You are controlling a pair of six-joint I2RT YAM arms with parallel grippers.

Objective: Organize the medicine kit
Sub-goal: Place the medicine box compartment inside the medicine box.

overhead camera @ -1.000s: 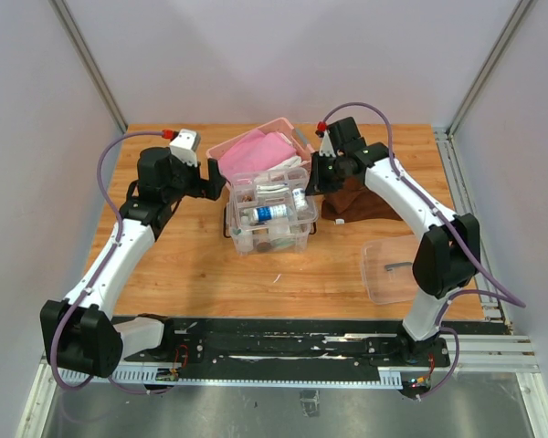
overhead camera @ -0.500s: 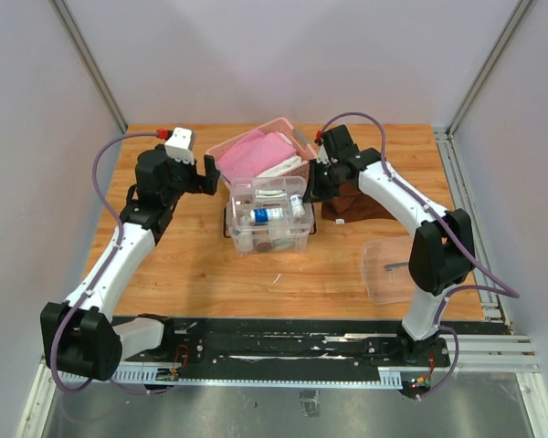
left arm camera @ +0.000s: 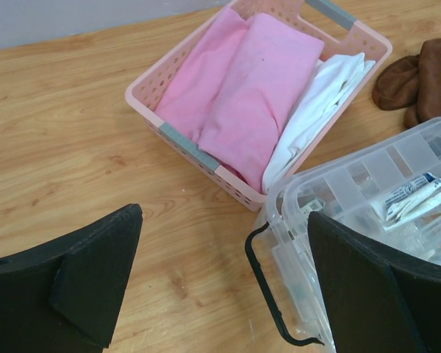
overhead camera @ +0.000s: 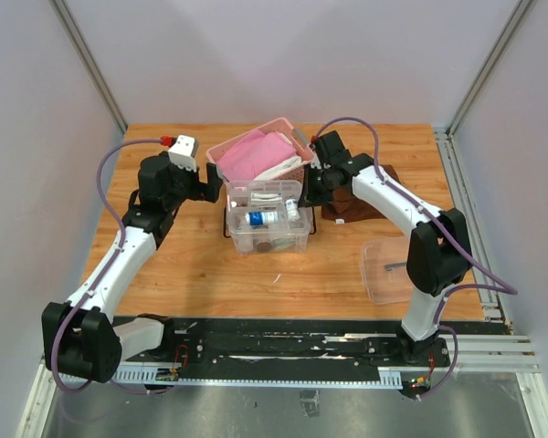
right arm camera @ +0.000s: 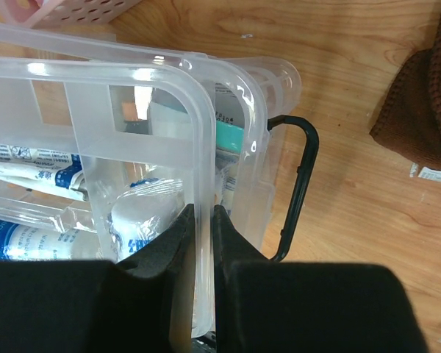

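Clear divided tray [right arm camera: 95, 103] lay over the medicine kit box [overhead camera: 267, 242], mid-table; right gripper [right arm camera: 200, 220] clamped its right rim. Left gripper [left arm camera: 224, 246], jaws apart, hovered beside the box's left end.

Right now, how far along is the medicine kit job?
Done: the lid is off, lying on the table at right. In hand: the right gripper is shut on the divided tray rim, with the tray over the clear box; the left gripper is open and empty beside the box. Left: probably seating the tray and refitting the lid.
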